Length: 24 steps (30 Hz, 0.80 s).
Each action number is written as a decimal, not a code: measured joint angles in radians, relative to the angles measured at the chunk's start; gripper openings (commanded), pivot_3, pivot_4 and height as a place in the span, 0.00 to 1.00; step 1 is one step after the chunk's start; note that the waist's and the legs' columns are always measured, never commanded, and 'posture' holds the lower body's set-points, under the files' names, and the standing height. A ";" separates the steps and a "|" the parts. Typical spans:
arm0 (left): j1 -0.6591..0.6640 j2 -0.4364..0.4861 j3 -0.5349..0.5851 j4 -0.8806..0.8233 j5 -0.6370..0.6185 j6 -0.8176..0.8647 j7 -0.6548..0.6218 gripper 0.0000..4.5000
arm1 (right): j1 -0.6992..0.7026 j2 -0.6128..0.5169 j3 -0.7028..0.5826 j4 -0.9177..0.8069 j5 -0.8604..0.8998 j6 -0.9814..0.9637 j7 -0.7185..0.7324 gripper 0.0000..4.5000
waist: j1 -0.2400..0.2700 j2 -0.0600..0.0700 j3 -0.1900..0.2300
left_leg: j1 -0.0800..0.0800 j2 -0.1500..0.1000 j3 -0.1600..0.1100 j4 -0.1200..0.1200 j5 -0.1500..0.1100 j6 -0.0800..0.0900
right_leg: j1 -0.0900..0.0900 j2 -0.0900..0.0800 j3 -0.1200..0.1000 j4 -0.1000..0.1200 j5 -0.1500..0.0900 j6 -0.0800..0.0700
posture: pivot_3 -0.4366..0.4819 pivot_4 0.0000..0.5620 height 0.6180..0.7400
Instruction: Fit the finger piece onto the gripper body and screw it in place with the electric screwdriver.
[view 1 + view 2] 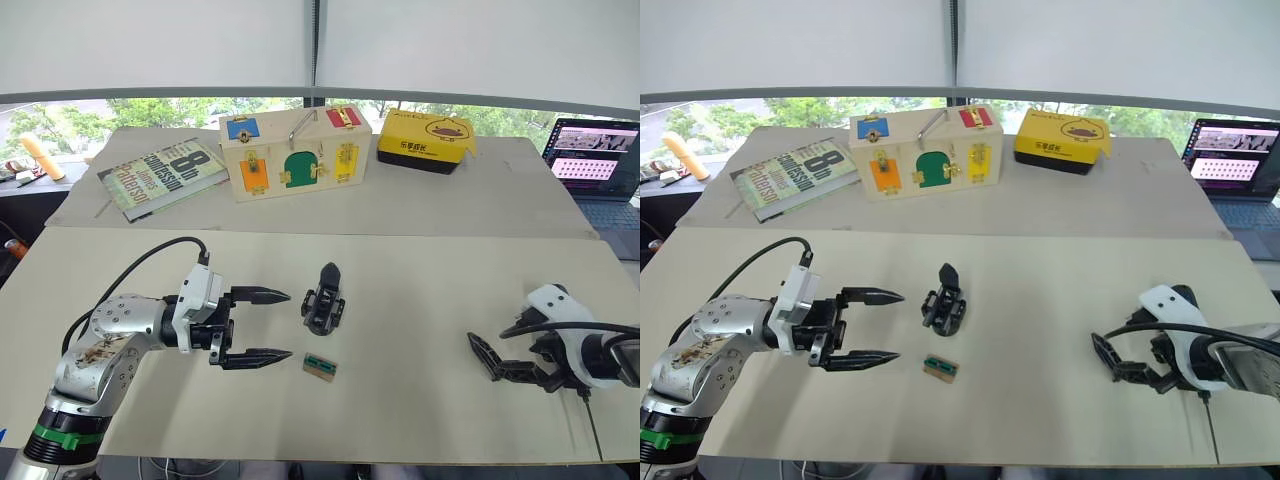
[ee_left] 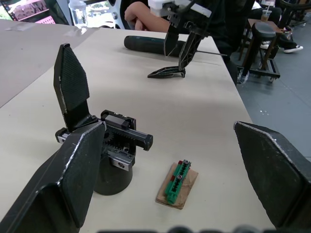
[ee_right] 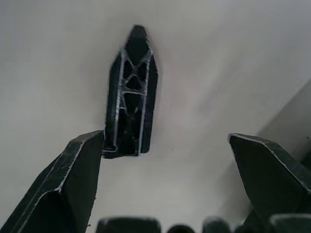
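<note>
left eye view takes in the whole table [image 1: 420, 300], a pale board with clutter along the far side: a book [image 1: 160, 176], a wooden latch box [image 1: 295, 152] and a yellow box [image 1: 425, 141], with a laptop [image 1: 595, 160] off at the right edge

left gripper [image 1: 262, 325] hangs over the near left of the table, fingers spread wide and empty, pointing across toward the middle. just beyond its tips stands the gripper body [image 1: 324, 300], upright on its round base with its one finger pointing up, and a little green part on a scrap of card [image 1: 321, 367] lies just beside it on the near side

right gripper [image 1: 492, 360] is low over the near right of the table, well apart from the body. its wrist view shows the jaws open wide with nothing between them yet, and the finger piece [image 3: 130, 99] flat on the table just ahead of them, close to one finger [image 3: 68, 184] and off centre in the gap. its long axis runs along the gripper's line of sight, tip pointing away

from the left wrist the screwdriver [image 2: 155, 44] can be seen lying on its side on the table behind the right gripper, its bit pointing toward the table's near edge

so the right arm is plainly the nearer one to the finger piece, and i'd guess the grab calls for it to shift sideways to centre the piece before closing across its narrow width
</note>
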 measured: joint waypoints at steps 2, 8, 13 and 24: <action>0.002 0.000 0.000 -0.011 0.000 0.012 0.008 0.99 | -0.032 0.020 0.030 -0.006 -0.007 0.025 -0.002 1.00 | 0.000 0.000 0.000 | 0.000 0.000 0.000 0.000 0.000 0.000 | 0.000 0.000 0.000 0.000 0.000 0.000 | 0.48 0.27 1.00; 0.024 0.001 0.001 -0.022 0.000 0.016 0.019 0.99 | -0.081 0.068 0.089 -0.020 -0.027 0.095 -0.007 1.00 | -0.001 0.000 0.000 | 0.001 0.000 0.001 0.000 0.000 -0.001 | 0.000 0.000 0.000 0.001 0.000 0.000 | 0.48 0.27 1.00; 0.037 0.002 0.002 -0.028 0.001 0.014 0.020 1.00 | -0.102 0.106 0.093 -0.026 -0.055 0.129 -0.010 0.88 | -0.004 -0.002 -0.001 | 0.002 0.000 0.001 0.000 0.000 -0.001 | 0.001 0.000 -0.001 0.001 0.000 0.000 | 0.48 0.27 1.00; 0.051 -0.002 0.003 -0.020 0.011 -0.016 0.025 1.00 | -0.053 0.116 0.080 -0.069 -0.125 0.065 0.030 0.24 | -0.004 -0.003 -0.002 | 0.002 0.000 0.002 0.000 0.000 -0.001 | 0.001 0.000 -0.001 0.001 0.000 0.000 | 0.48 0.27 1.00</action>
